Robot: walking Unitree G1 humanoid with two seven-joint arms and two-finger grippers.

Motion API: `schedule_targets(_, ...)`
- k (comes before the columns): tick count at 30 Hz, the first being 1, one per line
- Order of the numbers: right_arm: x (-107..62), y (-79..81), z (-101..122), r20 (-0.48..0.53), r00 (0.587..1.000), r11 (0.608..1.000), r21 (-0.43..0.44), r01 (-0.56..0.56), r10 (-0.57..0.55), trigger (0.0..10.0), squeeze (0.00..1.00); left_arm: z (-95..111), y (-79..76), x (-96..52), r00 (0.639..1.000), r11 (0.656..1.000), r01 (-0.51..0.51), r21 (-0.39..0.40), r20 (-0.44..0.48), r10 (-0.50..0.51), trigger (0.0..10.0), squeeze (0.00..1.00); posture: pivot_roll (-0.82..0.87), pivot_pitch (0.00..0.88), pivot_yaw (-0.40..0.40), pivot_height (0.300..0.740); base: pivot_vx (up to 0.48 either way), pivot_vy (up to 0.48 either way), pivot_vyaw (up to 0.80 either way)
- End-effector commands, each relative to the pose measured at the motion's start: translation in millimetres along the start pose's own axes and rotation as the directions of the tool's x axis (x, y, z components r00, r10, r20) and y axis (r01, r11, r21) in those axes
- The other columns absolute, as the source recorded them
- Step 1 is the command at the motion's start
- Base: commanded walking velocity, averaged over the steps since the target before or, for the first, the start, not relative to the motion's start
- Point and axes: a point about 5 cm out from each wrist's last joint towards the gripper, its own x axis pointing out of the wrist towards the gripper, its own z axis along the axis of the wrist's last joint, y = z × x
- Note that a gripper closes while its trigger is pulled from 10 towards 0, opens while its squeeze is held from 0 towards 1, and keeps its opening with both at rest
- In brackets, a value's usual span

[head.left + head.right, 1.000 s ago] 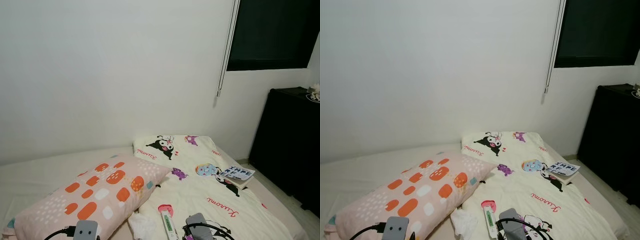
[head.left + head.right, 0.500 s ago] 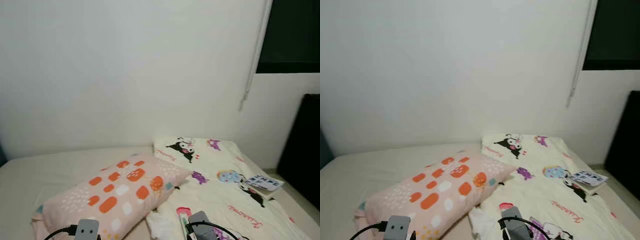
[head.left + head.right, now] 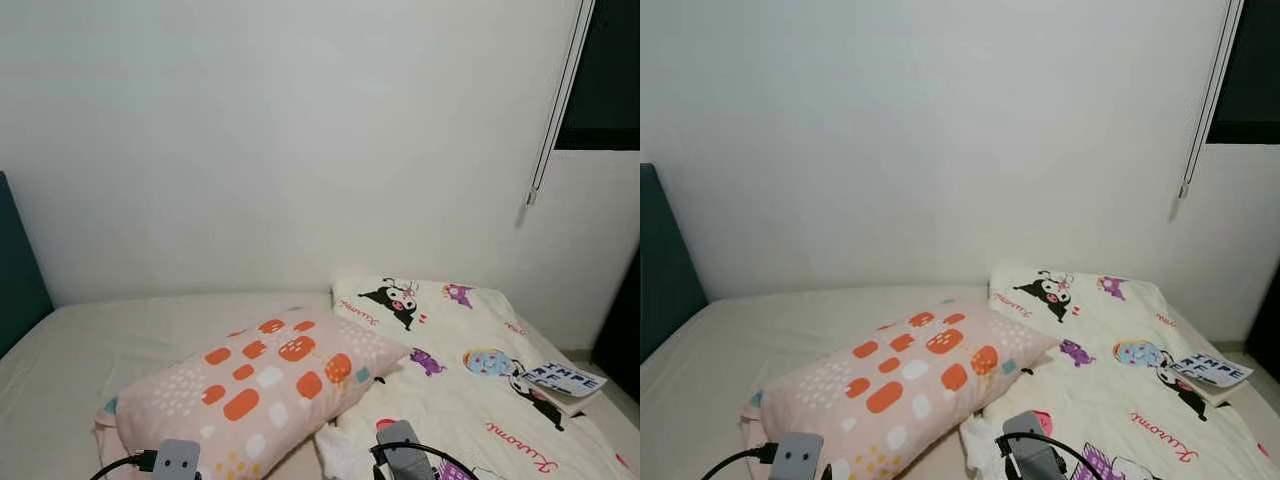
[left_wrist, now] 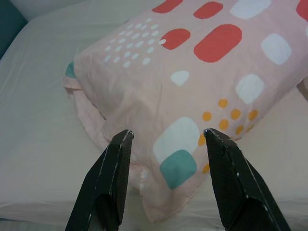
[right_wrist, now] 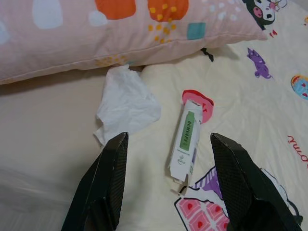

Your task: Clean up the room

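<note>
**Inspector:** Bed (image 3: pixel 120 330) runs along the wall, its sheet bare at one end. The cartoon-print blanket (image 3: pixel 470 400) covers the other end, with the spotted pillow (image 3: pixel 260 385) askew across its edge.

**Clerk:** Smaller items?

**Inspector:** A book (image 3: pixel 563 381) rests on the blanket's far side. A crumpled tissue (image 5: pixel 126 103) and a small carton (image 5: pixel 185 139) lie loose just beside the pillow, likely discarded.

**Clerk:** Grippers?

**Inspector:** The left gripper (image 4: pixel 166 144) is spread wide above the pillow's corner; the right gripper (image 5: pixel 168 159) is spread wide over tissue and carton. Both are empty.
</note>
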Motion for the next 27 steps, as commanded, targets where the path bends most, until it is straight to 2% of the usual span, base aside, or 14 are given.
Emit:
schedule_targets(1, 0.1, 2.2, 0.8, 0.002, 1.000, 1.000, -0.004, -0.005, 0.005, 10.0, 0.00, 2.6, 0.3, 0.1, 1.000, 1.000, 0.007, -0.006, 0.011, -0.007, 10.0, 0.00, -0.03, 0.027, -0.058, 0.740, 0.000, 0.000, 0.80)
schedule_targets(8, 0.2, 2.1, 3.1, 0.019, 1.000, 1.000, 0.001, -0.002, 0.002, 10.0, 0.00, 5.3, -2.2, 0.2, 0.999, 1.000, 0.024, -0.019, 0.022, -0.024, 10.0, 0.00, -0.03, 0.029, -0.056, 0.740, 0.000, 0.000, 0.77)
schedule_targets(10, -0.3, 1.6, 3.9, 0.030, 1.000, 0.999, 0.034, 0.001, -0.002, 10.0, 0.00, 6.4, -2.9, 0.3, 0.999, 0.999, 0.034, -0.017, 0.025, -0.034, 10.0, 0.00, -0.03, 0.031, -0.053, 0.740, 0.000, 0.000, 0.00)
schedule_targets(13, -0.2, 1.7, 4.0, 0.029, 1.000, 0.999, 0.037, -0.003, 0.001, 10.0, 0.00, 6.1, -3.5, 0.2, 0.999, 0.999, 0.039, -0.017, 0.015, -0.039, 10.0, 0.00, -0.03, 0.032, -0.054, 0.740, 0.000, 0.000, 0.00)
schedule_targets(16, -0.2, 1.9, 4.1, 0.029, 1.000, 0.999, 0.041, -0.003, 0.001, 10.0, 0.00, 7.7, -4.5, -0.2, 0.999, 0.999, 0.043, 0.018, 0.029, -0.043, 10.0, 0.00, -0.03, 0.032, -0.053, 0.740, 0.000, -0.480, 0.00)
schedule_targets(20, -0.2, 2.4, 4.5, 0.031, 1.000, 0.999, 0.046, -0.003, 0.001, 10.0, 0.00, 7.6, -4.4, -0.3, 0.999, 0.999, 0.032, 0.004, 0.029, -0.032, 10.0, 0.00, -0.03, 0.034, -0.053, 0.740, 0.000, -0.474, 0.00)
schedule_targets(23, -0.1, 2.4, 4.7, 0.031, 1.000, 0.999, 0.047, -0.003, 0.002, 10.0, 0.00, 6.6, -2.4, 1.1, 1.000, 0.999, 0.022, -0.025, 0.010, -0.022, 10.0, 0.00, -0.03, 0.035, -0.054, 0.740, 0.000, 0.000, 0.00)
schedule_targets(27, 0.0, 2.4, 4.8, 0.031, 1.000, 0.999, 0.046, -0.003, 0.002, 10.0, 0.00, 6.0, -1.3, 1.5, 1.000, 0.999, 0.019, -0.027, 0.004, -0.019, 10.0, 0.00, -0.03, 0.034, -0.052, 0.740, 0.000, 0.000, 0.00)
